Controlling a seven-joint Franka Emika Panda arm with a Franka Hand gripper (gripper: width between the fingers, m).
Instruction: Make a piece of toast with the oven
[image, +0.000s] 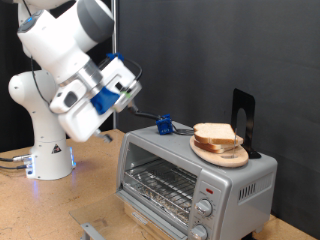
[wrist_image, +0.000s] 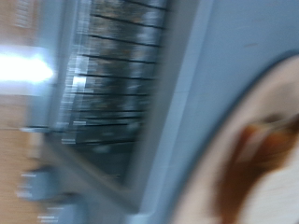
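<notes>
Toast (image: 217, 136) lies on a plate (image: 232, 157) atop the oven (image: 190, 180) in the exterior view, and the gripper (image: 137, 92) hangs well left of it; its fingers stand wide open. In the blurred wrist view we see the oven's rack (wrist_image: 112, 89) and the plate's edge (wrist_image: 224, 159).

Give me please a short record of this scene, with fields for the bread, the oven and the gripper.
bread: piece of toast lies on a wooden plate on top of the oven
oven: oven stands on the table, wire rack visible inside, knobs toward the exterior view's right
gripper: gripper hangs in the air above the oven's end on the exterior view's left, holding nothing visible
wrist view: blurred, shows rack bars and the plate's edge
</notes>
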